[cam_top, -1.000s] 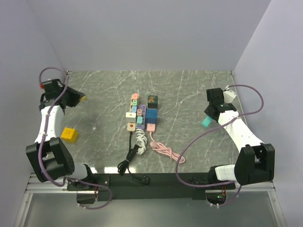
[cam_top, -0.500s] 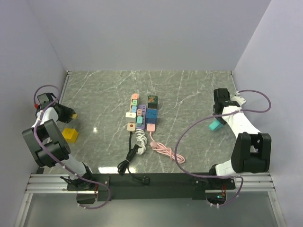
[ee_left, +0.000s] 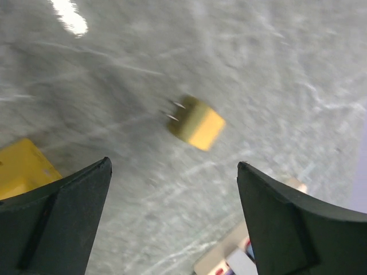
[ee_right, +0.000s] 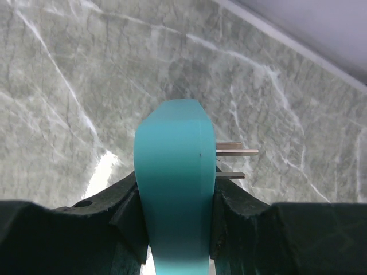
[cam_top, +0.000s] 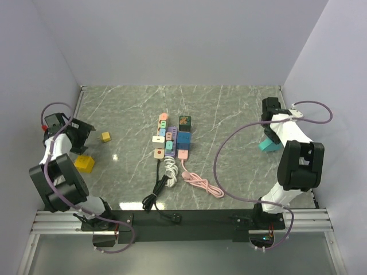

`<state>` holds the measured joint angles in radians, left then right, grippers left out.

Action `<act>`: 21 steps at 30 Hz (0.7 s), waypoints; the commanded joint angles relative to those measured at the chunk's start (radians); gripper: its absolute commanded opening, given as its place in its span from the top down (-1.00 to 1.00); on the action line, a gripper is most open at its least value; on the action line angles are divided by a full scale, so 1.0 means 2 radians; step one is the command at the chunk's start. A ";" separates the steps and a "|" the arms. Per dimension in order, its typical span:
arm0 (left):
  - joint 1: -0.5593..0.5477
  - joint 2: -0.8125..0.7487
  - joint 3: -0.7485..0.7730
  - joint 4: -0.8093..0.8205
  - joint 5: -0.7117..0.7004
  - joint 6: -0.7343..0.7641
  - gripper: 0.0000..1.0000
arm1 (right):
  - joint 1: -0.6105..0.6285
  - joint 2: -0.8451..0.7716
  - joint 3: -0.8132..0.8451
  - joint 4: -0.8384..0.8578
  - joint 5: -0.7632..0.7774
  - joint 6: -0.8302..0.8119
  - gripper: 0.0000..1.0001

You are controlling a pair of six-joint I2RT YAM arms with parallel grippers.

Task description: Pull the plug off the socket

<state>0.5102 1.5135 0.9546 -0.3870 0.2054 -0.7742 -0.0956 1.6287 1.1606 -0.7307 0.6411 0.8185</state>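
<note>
Two plugs are away from the pastel multi-socket power strips (cam_top: pixel 171 137) at centre. Right gripper (ee_right: pixel 175 212) clamps the teal plastic plug (ee_right: pixel 175 154), prongs bare, far right. Left gripper (ee_left: pixel 173 166) gapes wide and holds nothing; small yellow plug (ee_left: pixel 196 122) lies loose on the grey marble table (cam_top: pixel 229 114), far left.

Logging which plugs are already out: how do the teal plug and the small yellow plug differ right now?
The teal plug is clamped in the right gripper; the small yellow plug lies loose on the table, in front of the open left gripper. The teal plug is near the table's right edge, the small yellow plug near its left. Both are unplugged, prongs bare.
</note>
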 commanded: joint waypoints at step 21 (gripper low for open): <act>-0.139 -0.132 0.001 -0.003 0.092 -0.007 -0.96 | 0.016 0.148 0.122 -0.115 0.022 -0.023 -0.43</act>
<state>0.2676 1.2583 0.9524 -0.4091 0.3561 -0.7765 -0.0803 1.8980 1.3529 -0.9127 0.7189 0.7975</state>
